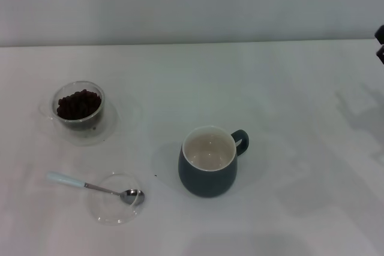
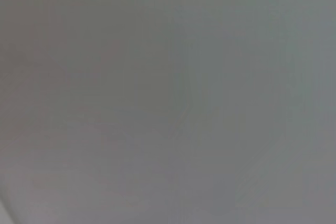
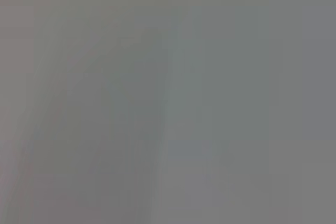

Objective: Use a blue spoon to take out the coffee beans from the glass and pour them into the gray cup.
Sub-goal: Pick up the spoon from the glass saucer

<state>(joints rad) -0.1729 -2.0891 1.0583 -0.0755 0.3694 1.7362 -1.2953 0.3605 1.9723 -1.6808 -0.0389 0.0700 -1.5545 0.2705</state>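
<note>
right gripper (image 1: 380, 43) far from glass (image 1: 78, 107)

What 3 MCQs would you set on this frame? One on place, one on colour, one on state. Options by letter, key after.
1. Where does the blue spoon's bowl rest?
A. In the gray cup
B. On the shallow clear dish
C. In the glass

2. What colour is the inside of the gray cup?
A. Cream-white
B. Black
C. Red

3. What state is the gray cup in?
A. Full of beans
B. Tipped on its side
C. Upright, no beans in it

Key:
1 B, the silver bowl lies on the clear dish near the front left, handle pointing left.
2 A, the pale lining shows above the dark blue-gray wall.
3 C, it stands upright and bare inside, while the coffee beans all sit in the glass at the left rear.

Neither claw shows clearly in any view.
</note>
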